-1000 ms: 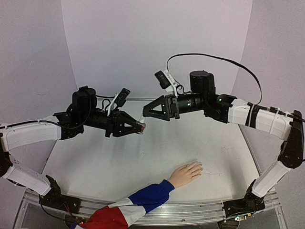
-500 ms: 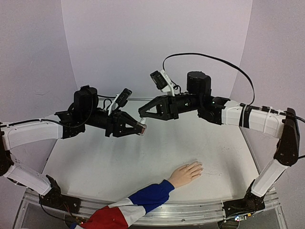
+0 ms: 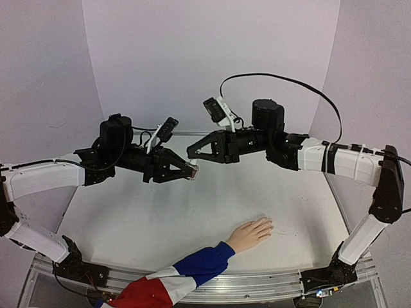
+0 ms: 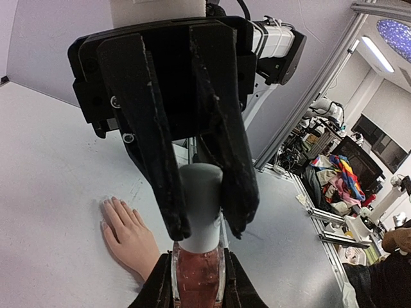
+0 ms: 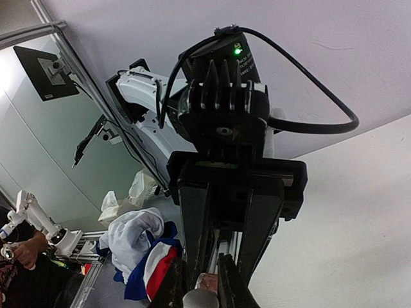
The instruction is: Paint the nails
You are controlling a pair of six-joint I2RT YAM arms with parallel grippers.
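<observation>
Since a second ago the right gripper (image 4: pixel 207 226) has slid in and closed, and its fingers now pinch the grey cap (image 4: pixel 200 192) of the bottle (image 4: pixel 198 279). The left gripper (image 3: pixel 190 171) is clamped on the glass body, which shows pinkish-red liquid inside. The nails (image 3: pixel 269 224) lie well below and to the right of both sets of fingers, on the pale hand (image 3: pixel 249 235) resting flat on the table (image 3: pixel 148 218), its blue, white and red sleeve (image 3: pixel 192 269) trailing off the near edge.
</observation>
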